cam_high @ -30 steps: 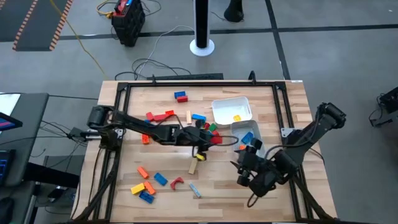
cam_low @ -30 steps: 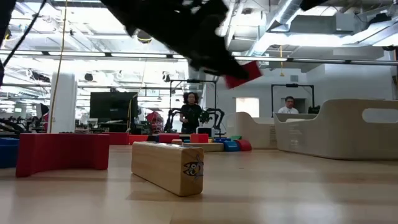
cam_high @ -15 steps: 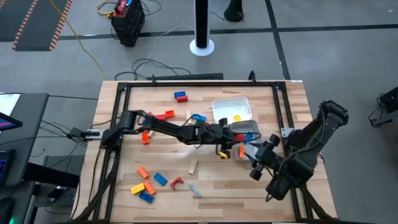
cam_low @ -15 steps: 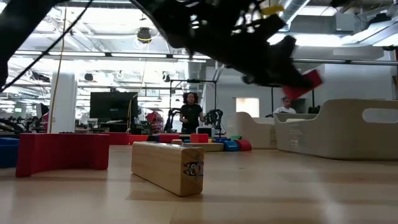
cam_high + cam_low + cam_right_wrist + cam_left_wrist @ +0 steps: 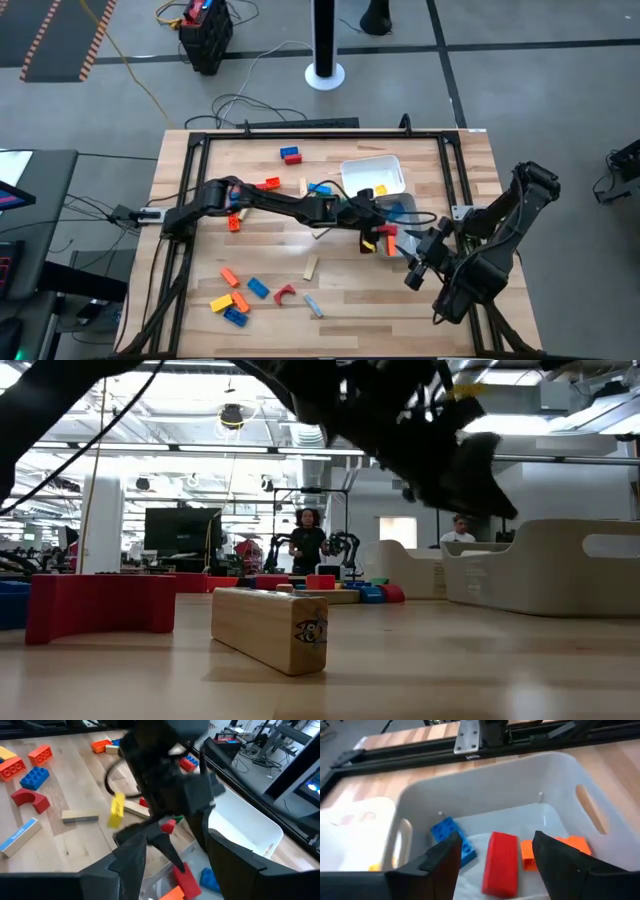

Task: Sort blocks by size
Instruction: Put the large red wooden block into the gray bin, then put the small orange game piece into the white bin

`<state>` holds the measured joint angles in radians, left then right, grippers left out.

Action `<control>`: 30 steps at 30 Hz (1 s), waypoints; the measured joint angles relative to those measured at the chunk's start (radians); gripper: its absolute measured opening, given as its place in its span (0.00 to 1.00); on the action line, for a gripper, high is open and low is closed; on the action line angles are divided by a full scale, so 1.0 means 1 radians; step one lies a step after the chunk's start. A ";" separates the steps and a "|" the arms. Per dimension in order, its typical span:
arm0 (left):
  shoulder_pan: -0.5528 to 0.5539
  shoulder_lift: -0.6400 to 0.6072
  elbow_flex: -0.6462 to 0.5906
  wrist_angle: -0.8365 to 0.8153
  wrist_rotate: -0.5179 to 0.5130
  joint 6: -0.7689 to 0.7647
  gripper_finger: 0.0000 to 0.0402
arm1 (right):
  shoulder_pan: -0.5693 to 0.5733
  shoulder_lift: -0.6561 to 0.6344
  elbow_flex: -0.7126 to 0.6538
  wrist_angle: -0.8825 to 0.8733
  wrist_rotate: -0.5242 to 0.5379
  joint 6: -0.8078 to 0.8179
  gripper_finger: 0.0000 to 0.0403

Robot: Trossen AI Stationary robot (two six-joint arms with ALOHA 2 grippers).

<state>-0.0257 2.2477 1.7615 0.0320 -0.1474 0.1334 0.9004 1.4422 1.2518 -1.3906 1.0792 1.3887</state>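
My left gripper (image 5: pixel 495 857) now hangs over the clear tub (image 5: pixel 560 785), fingers spread; the red block (image 5: pixel 500 865) it carried a moment ago lies loose inside, between a blue block (image 5: pixel 451 834) and an orange one (image 5: pixel 570 845). One piece sorted. My right gripper (image 5: pixel 425 262) waits near the tub, fingers parted, empty. Many blocks (image 5: pixel 240 292) remain scattered

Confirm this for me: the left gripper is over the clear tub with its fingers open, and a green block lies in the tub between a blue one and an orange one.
Not quite. The block lying between the blue block and the orange block in the clear tub is red, not green, as the left wrist view shows. The rest holds: the left gripper is over that tub with its fingers open.
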 joint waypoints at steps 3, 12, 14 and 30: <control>-0.014 -0.069 -0.006 -0.065 -0.020 0.027 0.59 | -0.006 0.000 0.000 0.011 0.000 0.002 0.58; -0.098 -0.420 -0.507 0.118 -0.182 -0.002 0.52 | 0.009 0.002 0.000 0.061 -0.001 -0.010 0.58; -0.103 -0.518 -0.633 0.163 -0.194 -0.069 0.52 | -0.001 0.002 0.001 0.082 -0.001 -0.030 0.58; -0.263 -1.263 -1.284 0.125 -0.436 -0.444 0.52 | -0.456 0.007 -0.156 1.004 -0.256 -0.841 0.58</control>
<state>-0.2890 0.9849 0.4777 0.1566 -0.5838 -0.3105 0.4442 1.4489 1.0960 -0.3866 0.8235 0.5481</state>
